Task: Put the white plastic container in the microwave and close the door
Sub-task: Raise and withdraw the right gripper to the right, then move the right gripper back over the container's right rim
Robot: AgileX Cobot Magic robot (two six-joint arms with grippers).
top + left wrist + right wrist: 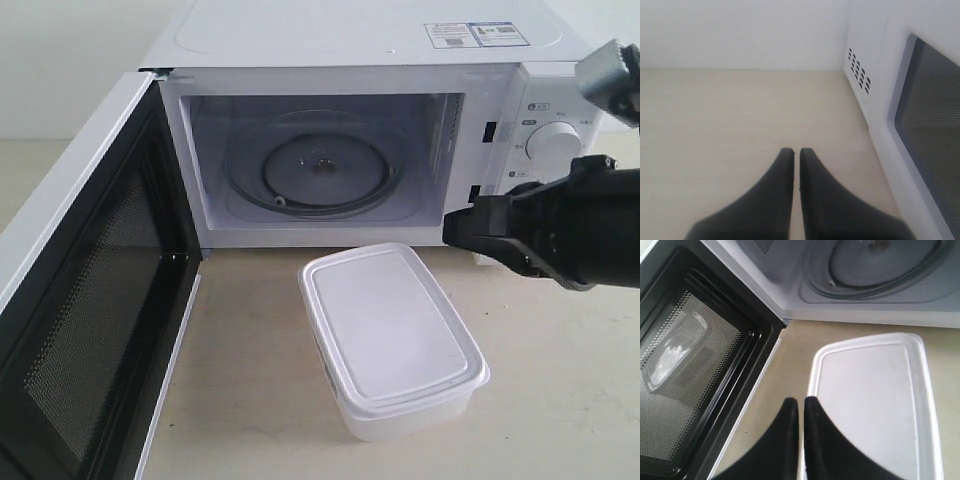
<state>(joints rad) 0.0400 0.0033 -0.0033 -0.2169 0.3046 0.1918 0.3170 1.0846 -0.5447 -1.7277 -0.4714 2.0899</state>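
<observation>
Lidded container on the table before the open microwave.

The white plastic container (390,340) sat on the table (250,410), just in front of the microwave (350,40), its flat lid on and its contents hidden. The door (80,300) stood swung wide, and the glass turntable (320,165) lay in the cavity. The right gripper (800,401) reached in from the right, level and pointing left, fingers pressed together and holding nothing, over the container's lid edge; contact could not be judged. The left gripper (796,151), fingers together and holding nothing, hung over bare table beside the door's outer face.
</observation>
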